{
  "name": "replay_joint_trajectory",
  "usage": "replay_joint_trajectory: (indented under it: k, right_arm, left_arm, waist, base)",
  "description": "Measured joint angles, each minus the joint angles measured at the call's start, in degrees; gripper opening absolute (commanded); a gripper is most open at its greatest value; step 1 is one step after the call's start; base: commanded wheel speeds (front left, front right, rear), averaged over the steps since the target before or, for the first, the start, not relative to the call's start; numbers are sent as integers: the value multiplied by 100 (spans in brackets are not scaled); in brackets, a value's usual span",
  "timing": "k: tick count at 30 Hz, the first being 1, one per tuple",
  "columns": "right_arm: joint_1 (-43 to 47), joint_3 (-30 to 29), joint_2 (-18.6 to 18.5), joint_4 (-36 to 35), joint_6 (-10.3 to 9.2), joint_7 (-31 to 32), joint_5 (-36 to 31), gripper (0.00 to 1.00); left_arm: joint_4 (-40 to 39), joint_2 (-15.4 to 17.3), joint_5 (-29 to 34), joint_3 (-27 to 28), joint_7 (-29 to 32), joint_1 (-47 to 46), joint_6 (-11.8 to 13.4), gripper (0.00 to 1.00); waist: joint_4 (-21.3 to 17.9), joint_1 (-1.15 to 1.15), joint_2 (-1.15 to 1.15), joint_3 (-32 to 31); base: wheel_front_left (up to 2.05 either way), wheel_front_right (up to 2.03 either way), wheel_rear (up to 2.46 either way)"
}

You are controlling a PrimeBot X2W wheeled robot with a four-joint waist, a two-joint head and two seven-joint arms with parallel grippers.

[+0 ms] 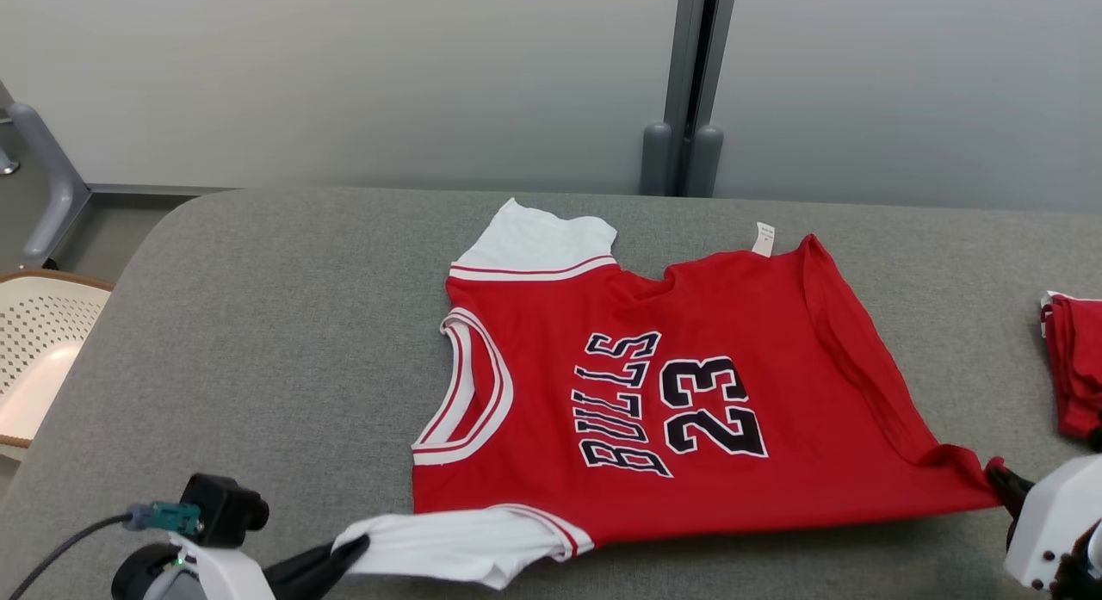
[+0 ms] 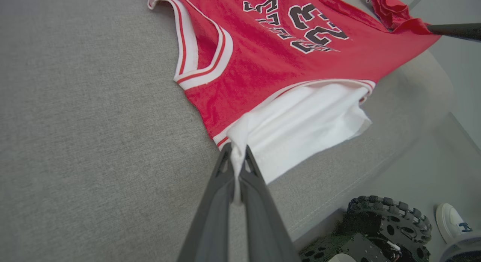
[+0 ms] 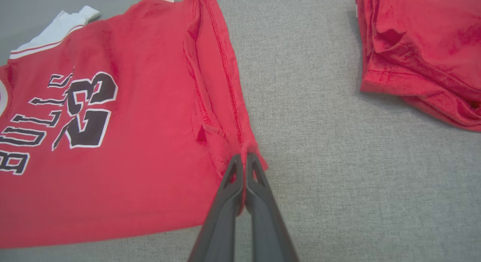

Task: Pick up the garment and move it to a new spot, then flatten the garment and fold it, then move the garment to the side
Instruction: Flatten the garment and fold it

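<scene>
L hand grips jersey by white sleeve; R hand grips hem corner.

red Bulls 23 jersey, white sleeves, print-up, near side held up between my two grippers, by the near edge of the surface in front of me, hem rumpled

Head camera looks down from above across the grey surface. 2 wrist cameras sit low and close; all 3 share the jersey.
</scene>
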Motion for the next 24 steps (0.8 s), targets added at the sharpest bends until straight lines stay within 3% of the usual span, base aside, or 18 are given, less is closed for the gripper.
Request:
replay_joint_trajectory:
  k: [10, 24]
  right_arm:
    - [-977, 158, 31, -109, 0, 495, -590, 0]
    - [-2263, 439, -77, 1133, -1, 222, -1055, 0]
  left_arm:
    - [0, -194, 365, 94, 287, -1051, 0, 0]
    - [902, -881, 457, -305, 302, -2091, -2, 0]
  waist:
    - [-16, 0, 0, 417]
    - [-9, 0, 0, 1088]
  base:
    - [0, 0, 0]
    - [0, 0, 0]
